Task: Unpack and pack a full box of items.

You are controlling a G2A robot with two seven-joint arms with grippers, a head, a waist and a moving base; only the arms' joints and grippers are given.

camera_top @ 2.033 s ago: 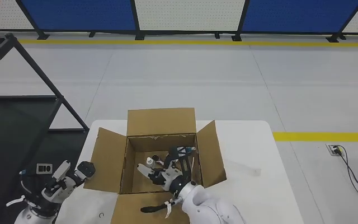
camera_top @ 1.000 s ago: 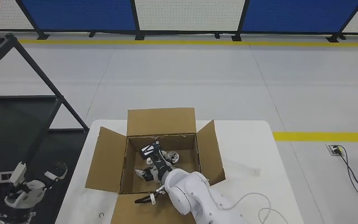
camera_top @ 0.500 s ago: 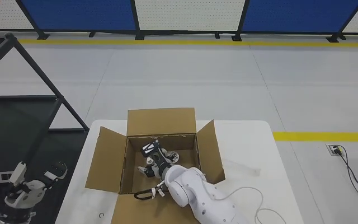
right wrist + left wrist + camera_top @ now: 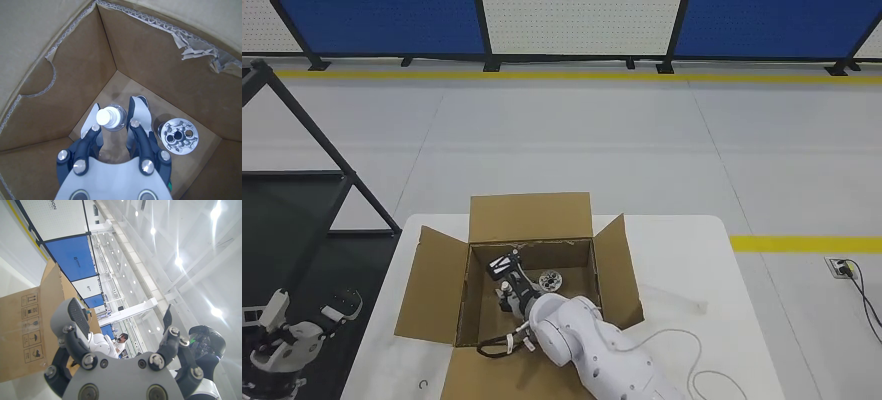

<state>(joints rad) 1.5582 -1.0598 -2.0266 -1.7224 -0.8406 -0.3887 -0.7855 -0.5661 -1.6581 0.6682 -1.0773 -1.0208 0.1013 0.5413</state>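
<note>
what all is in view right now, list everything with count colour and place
cardboard box: 1, brown, flaps open, on the table
table: 1, white, under the box
bottle: 1, clear with white cap, upright on the box floor
metal flanged disc: 1, silver, on the box floor near the bottle
partition panels: several, blue and white, along the far floor edge
right gripper: 1, grey and black, inside the box, around the bottle
left gripper: 1, grey and black, open, outside the box
</note>
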